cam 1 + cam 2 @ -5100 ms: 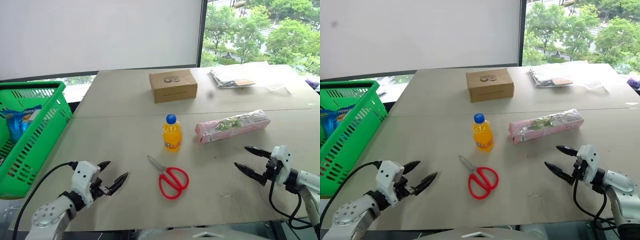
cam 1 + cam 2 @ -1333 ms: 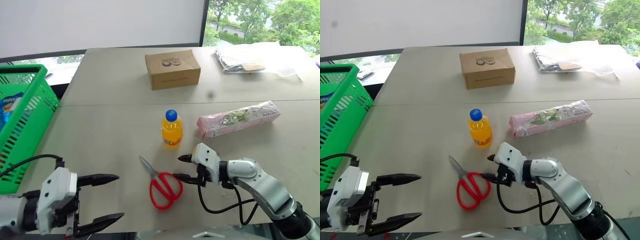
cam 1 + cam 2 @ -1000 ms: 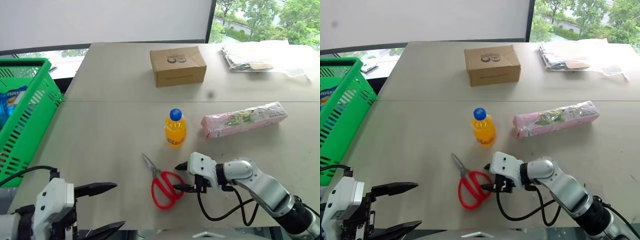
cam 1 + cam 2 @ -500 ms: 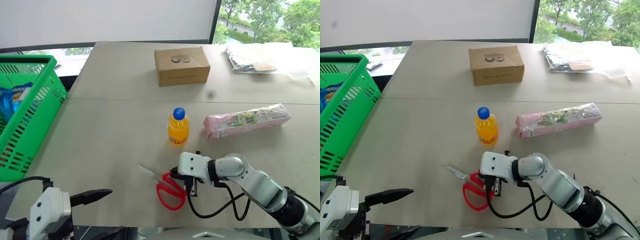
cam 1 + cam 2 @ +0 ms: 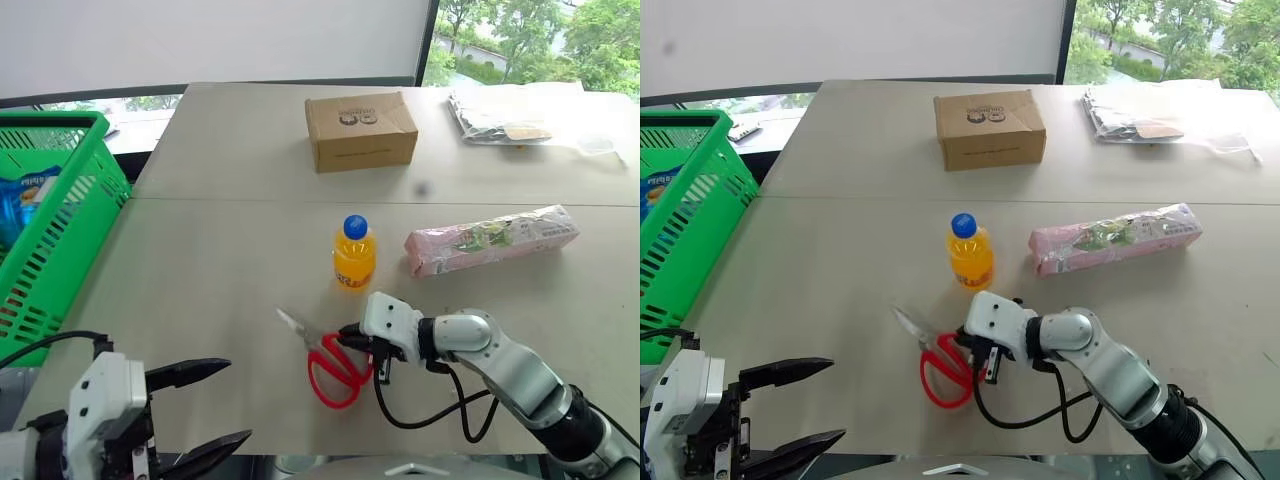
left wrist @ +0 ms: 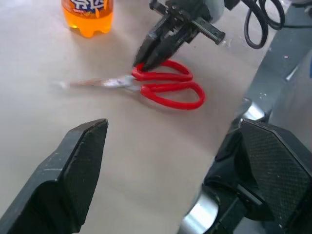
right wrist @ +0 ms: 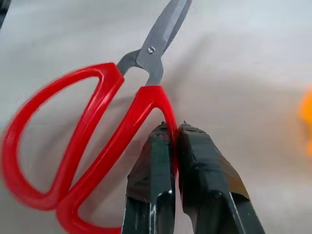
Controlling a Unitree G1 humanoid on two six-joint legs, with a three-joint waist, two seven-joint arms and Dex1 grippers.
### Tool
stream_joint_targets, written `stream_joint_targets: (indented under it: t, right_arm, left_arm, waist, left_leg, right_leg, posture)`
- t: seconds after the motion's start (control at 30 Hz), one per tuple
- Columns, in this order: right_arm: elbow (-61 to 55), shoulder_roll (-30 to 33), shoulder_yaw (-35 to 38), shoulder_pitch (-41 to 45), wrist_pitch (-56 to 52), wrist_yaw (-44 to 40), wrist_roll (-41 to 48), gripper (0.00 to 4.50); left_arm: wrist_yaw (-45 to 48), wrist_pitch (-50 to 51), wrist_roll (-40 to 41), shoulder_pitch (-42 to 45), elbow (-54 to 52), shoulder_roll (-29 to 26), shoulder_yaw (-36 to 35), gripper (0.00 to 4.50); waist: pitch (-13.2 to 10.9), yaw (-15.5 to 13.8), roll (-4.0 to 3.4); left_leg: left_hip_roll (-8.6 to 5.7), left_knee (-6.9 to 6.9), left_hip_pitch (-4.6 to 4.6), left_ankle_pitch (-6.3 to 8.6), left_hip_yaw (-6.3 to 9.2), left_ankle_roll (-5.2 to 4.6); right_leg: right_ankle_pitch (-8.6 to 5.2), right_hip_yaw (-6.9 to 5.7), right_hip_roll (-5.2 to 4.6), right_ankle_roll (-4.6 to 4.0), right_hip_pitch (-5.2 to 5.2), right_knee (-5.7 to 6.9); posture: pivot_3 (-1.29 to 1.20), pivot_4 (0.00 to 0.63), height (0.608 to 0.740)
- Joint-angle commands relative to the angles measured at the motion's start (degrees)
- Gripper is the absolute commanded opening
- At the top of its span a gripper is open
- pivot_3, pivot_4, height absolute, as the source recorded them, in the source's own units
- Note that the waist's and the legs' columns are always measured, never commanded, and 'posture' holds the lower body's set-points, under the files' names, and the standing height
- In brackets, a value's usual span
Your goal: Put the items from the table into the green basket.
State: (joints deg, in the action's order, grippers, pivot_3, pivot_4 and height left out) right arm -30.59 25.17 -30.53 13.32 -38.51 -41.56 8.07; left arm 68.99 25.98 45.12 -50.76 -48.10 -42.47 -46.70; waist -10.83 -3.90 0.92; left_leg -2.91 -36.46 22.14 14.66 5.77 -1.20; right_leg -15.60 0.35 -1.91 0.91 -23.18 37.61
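Jaws of our right gripper (image 7: 174, 134) pinch one red loop of the scissors (image 5: 335, 362), seemingly barely raised; blades point toward the green basket (image 5: 70, 230); left gripper (image 5: 205, 408) spread, idle.

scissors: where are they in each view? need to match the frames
Left eye view: scissors lower centre, below the orange bottle.
Right eye view: lower centre-left, below the bottle.
Left wrist view: centre, right gripper on the handle.
Right wrist view: left half, handle pinched.
Shared landmark: the shut right gripper on the red handle.
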Motion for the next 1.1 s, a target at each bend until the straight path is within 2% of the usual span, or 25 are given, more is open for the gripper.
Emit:
stream_joint_targets:
  t: [0.03,0.2,0.6,0.87,1.0,1.1]
  right_arm:
    - [-0.2,-2.0,3.5,0.1,5.9,0.6,1.7,0.04]
    - [0.8,-5.9,7.6,0.1,10.6,0.6,5.5,0.04]
    - [-0.2,-10.7,15.3,4.2,18.9,-2.8,15.9,0.04]
    - [0.4,-7.2,26.3,11.9,15.0,-0.8,23.6,0.04]
    - [1.5,-4.2,36.0,15.0,10.9,4.5,28.9,0.04]
    - [6.6,0.0,40.6,15.2,9.7,7.1,26.5,0.04]
  left_arm:
    - [0.1,0.3,1.5,1.4,1.2,-0.9,0.1,4.5]
    - [-2.1,1.5,4.1,7.9,4.1,-1.9,1.7,4.5]
    - [-2.5,2.6,4.3,18.4,10.1,-5.0,6.9,4.5]
    - [-4.5,0.9,2.1,28.6,13.2,-4.5,16.5,4.5]
    - [-4.8,0.6,2.3,36.1,16.7,-4.4,20.2,4.5]
    - [-5.6,1.0,3.2,42.5,19.3,-3.8,22.5,4.5]
  waist:
    - [0.0,0.0,0.03]
    - [0.2,0.1,0.12]
    - [1.1,1.6,0.31]
    - [4.1,2.5,0.22]
    - [5.4,3.2,-0.02]
    - [5.9,3.6,-0.01]
  left_leg:
    - [0.0,0.0,0.09,-0.02,0.0,-0.03]
    - [-0.03,0.0,0.48,-0.21,0.02,0.19]
    - [-0.06,-0.05,0.43,-0.26,-0.01,0.28]
    - [-0.08,-0.11,0.3,-0.32,-0.11,0.35]
    - [-0.08,-0.15,0.18,-0.32,-0.24,0.36]
    - [-0.03,-0.16,-0.26,-0.22,-0.53,0.14]
  right_leg:
    - [0.05,-0.01,0.0,-0.06,-0.08,0.0]
    - [0.29,-0.08,0.01,-0.02,-0.45,0.02]
    - [0.33,-0.07,0.03,-0.04,-0.48,0.25]
    - [0.41,0.03,0.09,-0.11,-0.45,0.41]
    - [0.45,0.17,0.12,-0.14,-0.38,0.47]
    - [0.59,0.46,0.21,-0.14,-0.07,0.51]
  posture:
    - [0.16,0.165,0.74]
    - [0.12,0.137,0.74]
    - [0.06,0.075,0.74]
    - [0.0,0.008,0.74]
    - [-0.04,0.0,0.74]
    - [-0.1,0.0,0.74]
